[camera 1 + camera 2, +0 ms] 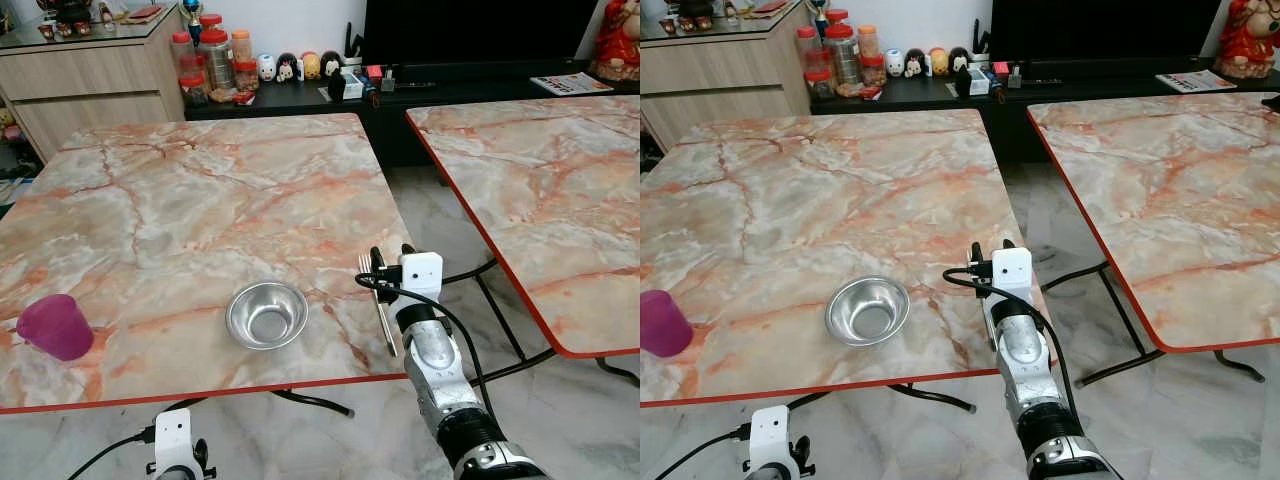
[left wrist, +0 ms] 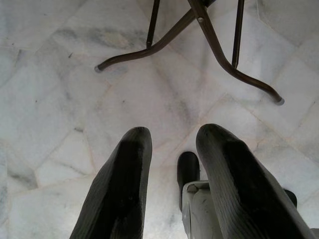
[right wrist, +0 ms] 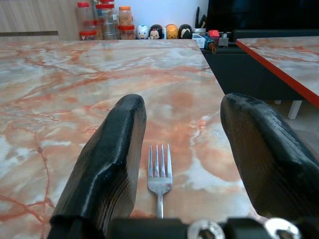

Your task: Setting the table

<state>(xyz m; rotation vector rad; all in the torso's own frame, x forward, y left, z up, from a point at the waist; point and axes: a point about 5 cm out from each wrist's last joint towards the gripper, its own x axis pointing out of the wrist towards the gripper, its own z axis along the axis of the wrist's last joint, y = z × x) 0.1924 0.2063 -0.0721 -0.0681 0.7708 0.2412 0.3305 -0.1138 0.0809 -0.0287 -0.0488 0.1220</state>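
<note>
- The fork (image 3: 159,177) lies flat on the marble table (image 1: 200,190) near its front right corner, just right of the steel bowl; its long axis runs front to back, tines pointing away from the robot and handle toward the table's near edge
- The right gripper (image 3: 182,164) hovers low over the fork with its fingers (image 3: 107,164) spread wide, one on each side of the tines, not touching the fork
- The steel bowl (image 1: 266,314) stands upright near the table's front edge, open side up, with nothing inside it
- A purple cup (image 1: 55,326) stands at the table's front left, well apart from the bowl; what it holds cannot be told
- The left gripper (image 2: 169,184) hangs below the table edge, fingers parted, pointing down at the pale marble floor (image 2: 60,99) and the dark table legs (image 2: 209,45)
- A second marble table (image 1: 540,190) stands to the right, across a gap
- Beyond, a low dark shelf (image 1: 290,95) carries red-lidded jars (image 1: 215,60) with contents too small to tell, and small figurines (image 1: 298,66)
</note>
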